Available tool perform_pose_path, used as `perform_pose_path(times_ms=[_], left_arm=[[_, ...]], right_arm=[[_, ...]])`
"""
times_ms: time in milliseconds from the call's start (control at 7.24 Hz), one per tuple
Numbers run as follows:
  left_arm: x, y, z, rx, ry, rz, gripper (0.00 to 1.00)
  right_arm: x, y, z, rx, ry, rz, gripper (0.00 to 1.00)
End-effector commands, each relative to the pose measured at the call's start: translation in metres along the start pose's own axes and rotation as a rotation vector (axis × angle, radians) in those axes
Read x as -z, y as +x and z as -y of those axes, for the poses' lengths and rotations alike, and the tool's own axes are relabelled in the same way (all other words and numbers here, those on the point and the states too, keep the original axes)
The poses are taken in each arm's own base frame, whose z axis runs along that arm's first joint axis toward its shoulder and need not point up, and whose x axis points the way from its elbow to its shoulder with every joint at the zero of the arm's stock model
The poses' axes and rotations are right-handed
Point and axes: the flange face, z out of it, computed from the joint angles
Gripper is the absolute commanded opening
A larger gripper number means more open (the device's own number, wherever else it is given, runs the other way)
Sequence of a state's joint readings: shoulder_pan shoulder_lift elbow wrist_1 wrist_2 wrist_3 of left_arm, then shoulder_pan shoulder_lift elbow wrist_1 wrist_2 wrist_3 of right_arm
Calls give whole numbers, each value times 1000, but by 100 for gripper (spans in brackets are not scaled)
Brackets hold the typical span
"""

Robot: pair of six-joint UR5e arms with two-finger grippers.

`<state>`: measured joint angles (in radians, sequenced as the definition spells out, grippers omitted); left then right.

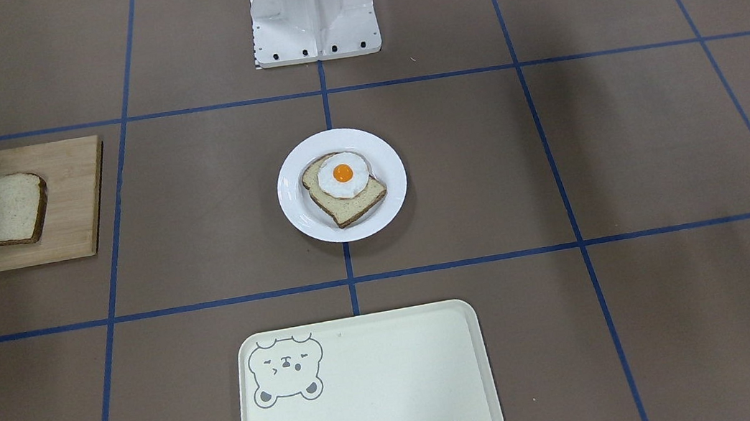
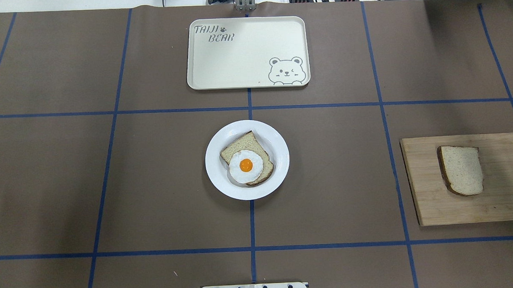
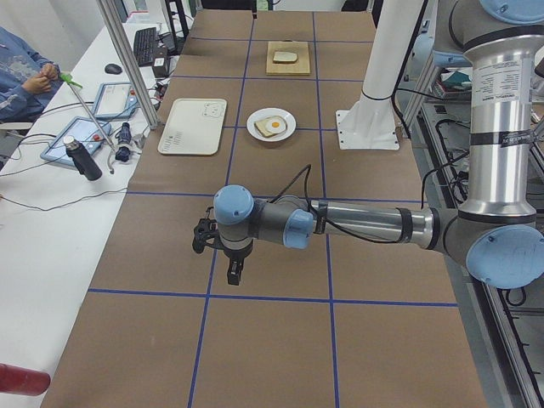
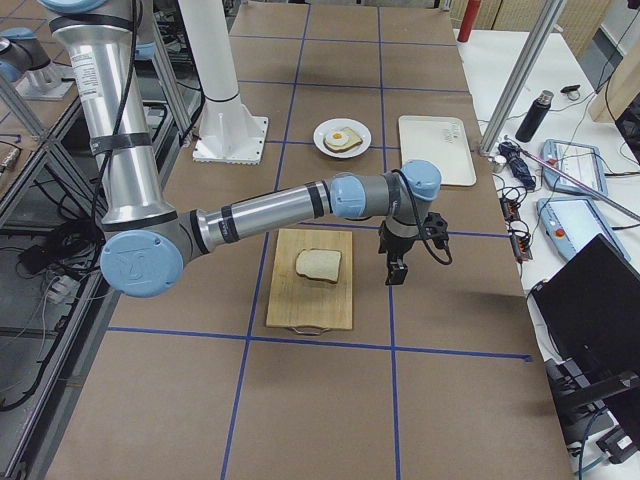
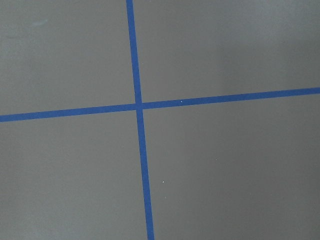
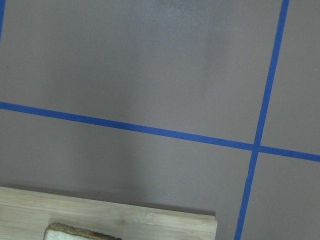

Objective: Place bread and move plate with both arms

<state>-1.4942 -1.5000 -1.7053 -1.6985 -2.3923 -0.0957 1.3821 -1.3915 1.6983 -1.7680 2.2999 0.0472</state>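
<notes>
A plain bread slice point(image 1: 9, 209) lies on a wooden cutting board point(image 1: 77, 206); both also show in the overhead view, the bread point(image 2: 462, 169) on the board point(image 2: 424, 189). The white plate point(image 1: 295, 206) sits at the table's middle and holds a second bread slice topped with a fried egg point(image 1: 342, 173). My right gripper point(image 4: 395, 272) hangs just past the board's far side, above the table, empty. My left gripper point(image 3: 234, 270) hangs over bare table, far from the plate point(image 3: 255, 127). I cannot tell whether either is open or shut.
A cream rectangular tray with a bear drawing point(image 2: 245, 55) lies beyond the plate, on the side away from the robot. A white stand rises behind the plate. Blue tape lines grid the brown table. An operator's bench with bottles and tablets point(image 3: 85, 136) runs along the far side.
</notes>
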Motion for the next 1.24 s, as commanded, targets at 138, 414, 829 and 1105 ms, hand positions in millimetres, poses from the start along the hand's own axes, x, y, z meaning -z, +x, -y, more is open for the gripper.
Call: perform_pose_path(times_ms=[138, 414, 829, 1105], left_arm=[[4, 11, 5, 11, -2, -59, 98], [11, 21, 16, 55, 17, -76, 98], [40, 81, 33, 87, 85, -111, 98], [41, 79, 16, 84, 94, -111, 98]], right_arm=[[13, -12, -3, 26, 29, 2, 100], [9, -6, -9, 20, 22, -13, 100], [-1, 0, -19, 5, 9, 15, 100], [-6, 3, -35, -1, 0, 56, 100]])
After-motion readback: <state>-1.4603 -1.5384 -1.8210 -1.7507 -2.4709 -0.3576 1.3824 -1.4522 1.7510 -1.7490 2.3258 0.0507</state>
